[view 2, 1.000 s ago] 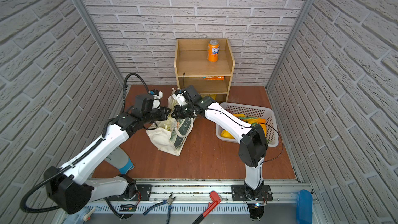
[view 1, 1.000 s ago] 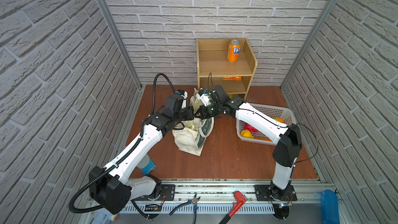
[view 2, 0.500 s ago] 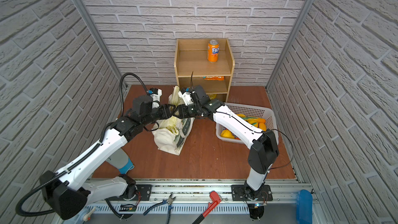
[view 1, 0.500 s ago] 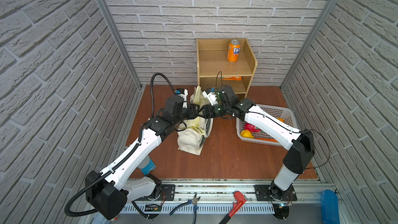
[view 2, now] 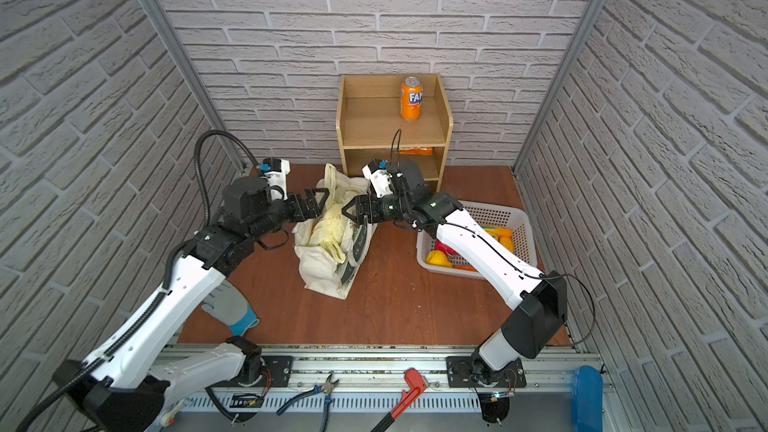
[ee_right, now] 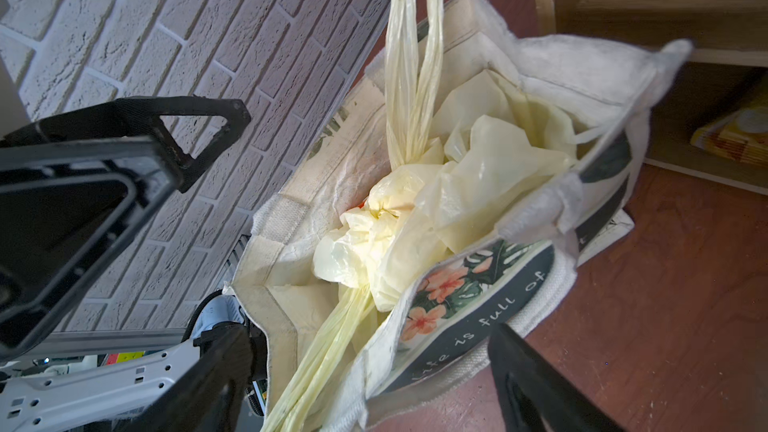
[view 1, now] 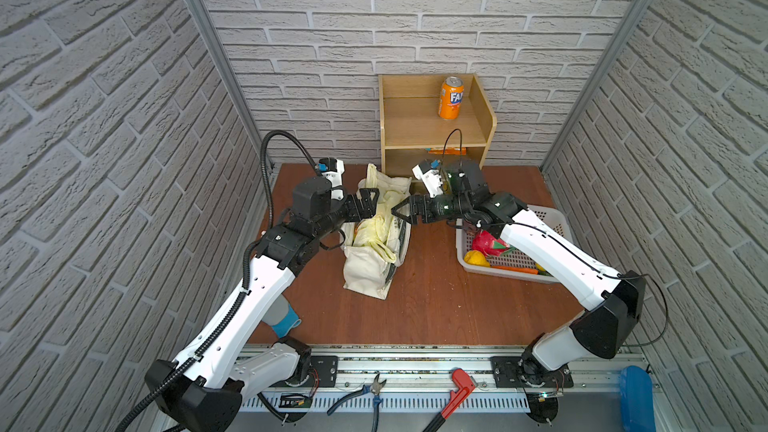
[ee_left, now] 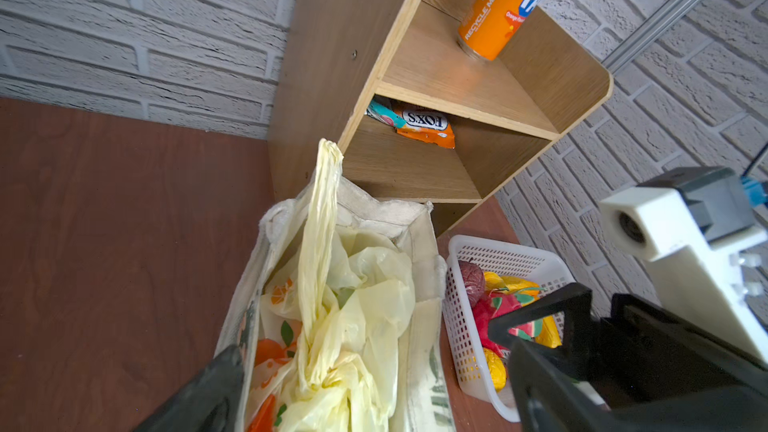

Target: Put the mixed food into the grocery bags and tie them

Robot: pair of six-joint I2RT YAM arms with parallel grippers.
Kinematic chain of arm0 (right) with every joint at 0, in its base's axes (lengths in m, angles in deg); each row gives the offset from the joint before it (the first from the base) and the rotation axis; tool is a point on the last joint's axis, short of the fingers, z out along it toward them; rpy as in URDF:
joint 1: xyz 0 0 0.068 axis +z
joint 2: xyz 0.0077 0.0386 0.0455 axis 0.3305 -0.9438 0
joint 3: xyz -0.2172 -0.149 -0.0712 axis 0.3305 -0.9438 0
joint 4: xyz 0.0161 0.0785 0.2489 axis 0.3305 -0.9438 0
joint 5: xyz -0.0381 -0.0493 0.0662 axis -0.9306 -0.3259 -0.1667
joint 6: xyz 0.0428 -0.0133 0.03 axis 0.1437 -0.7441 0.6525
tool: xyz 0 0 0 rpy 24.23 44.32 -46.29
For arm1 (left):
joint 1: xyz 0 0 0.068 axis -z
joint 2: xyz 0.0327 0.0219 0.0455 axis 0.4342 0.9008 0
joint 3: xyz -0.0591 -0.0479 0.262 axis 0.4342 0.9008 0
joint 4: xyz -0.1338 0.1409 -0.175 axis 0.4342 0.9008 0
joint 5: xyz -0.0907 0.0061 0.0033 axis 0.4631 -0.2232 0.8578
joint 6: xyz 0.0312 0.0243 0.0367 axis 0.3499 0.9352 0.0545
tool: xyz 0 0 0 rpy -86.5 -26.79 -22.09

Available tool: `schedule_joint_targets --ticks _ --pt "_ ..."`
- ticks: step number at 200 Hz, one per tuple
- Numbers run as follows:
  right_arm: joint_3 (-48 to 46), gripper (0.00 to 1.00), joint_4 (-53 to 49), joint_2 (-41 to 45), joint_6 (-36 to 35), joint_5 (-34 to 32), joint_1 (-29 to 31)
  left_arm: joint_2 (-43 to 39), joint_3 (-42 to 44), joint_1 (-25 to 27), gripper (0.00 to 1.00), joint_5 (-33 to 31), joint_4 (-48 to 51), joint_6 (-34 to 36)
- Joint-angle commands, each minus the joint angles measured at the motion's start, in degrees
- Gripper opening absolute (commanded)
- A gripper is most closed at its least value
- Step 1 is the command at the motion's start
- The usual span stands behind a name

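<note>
A cream canvas tote (view 1: 365, 272) (view 2: 324, 272) stands mid-table with the pale-yellow plastic bag (view 1: 376, 226) (ee_right: 415, 234) stuffed inside it. The plastic bag's top is bunched and one twisted handle (ee_left: 320, 209) sticks up. My left gripper (view 1: 370, 203) (ee_left: 374, 388) hovers open at the tote's left rim. My right gripper (view 1: 401, 214) (ee_right: 365, 384) hovers open at its right rim, holding nothing. An orange soda can (view 1: 450, 98) stands on the shelf's top board. An orange snack packet (ee_left: 424, 126) lies on the lower board. Toy produce (view 1: 488, 243) lies in the basket.
The wooden shelf (view 1: 432, 130) stands against the back wall just behind the tote. A white perforated basket (view 1: 552, 222) sits to the right under my right forearm. A grey and blue glove (view 1: 282, 317) lies under my left arm. Pliers (view 1: 374, 388) and a red wrench (view 1: 457, 388) lie on the front rail.
Both grippers were shut at the plastic bag's top and have opened and let go. They now stand slightly apart on either side of the tote.
</note>
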State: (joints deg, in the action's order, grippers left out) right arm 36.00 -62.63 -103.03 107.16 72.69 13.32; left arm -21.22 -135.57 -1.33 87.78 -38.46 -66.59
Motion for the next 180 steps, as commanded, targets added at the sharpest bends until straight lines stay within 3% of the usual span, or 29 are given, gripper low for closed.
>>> schedule_joint_targets --ticks 1,71,93,108,144,180 --pt "-0.9 0.96 0.1 4.4 -0.8 -0.9 -1.7 -1.9 -2.6 -2.1 0.98 0.0 1.1 2.3" --pt "-7.7 0.99 -0.5 15.0 -1.5 -5.3 -11.9 -5.3 -4.3 -13.4 0.98 -3.5 4.7 6.0" --pt "-9.9 0.99 -2.8 18.0 -3.6 -12.2 -15.9 -6.7 -2.1 -18.2 0.98 -6.5 4.3 7.8" --pt "-12.1 0.99 -4.2 20.0 -4.7 -21.3 -17.6 -7.9 0.5 -21.3 0.98 -7.9 2.4 9.5" --pt "-21.4 0.99 1.7 23.5 -7.7 -37.8 -21.9 -9.3 8.0 -26.5 0.98 -12.5 -2.5 12.2" --pt "-31.5 1.00 11.9 25.7 -10.9 -42.3 -25.8 -9.8 15.1 -29.2 0.98 -15.4 -6.6 14.0"
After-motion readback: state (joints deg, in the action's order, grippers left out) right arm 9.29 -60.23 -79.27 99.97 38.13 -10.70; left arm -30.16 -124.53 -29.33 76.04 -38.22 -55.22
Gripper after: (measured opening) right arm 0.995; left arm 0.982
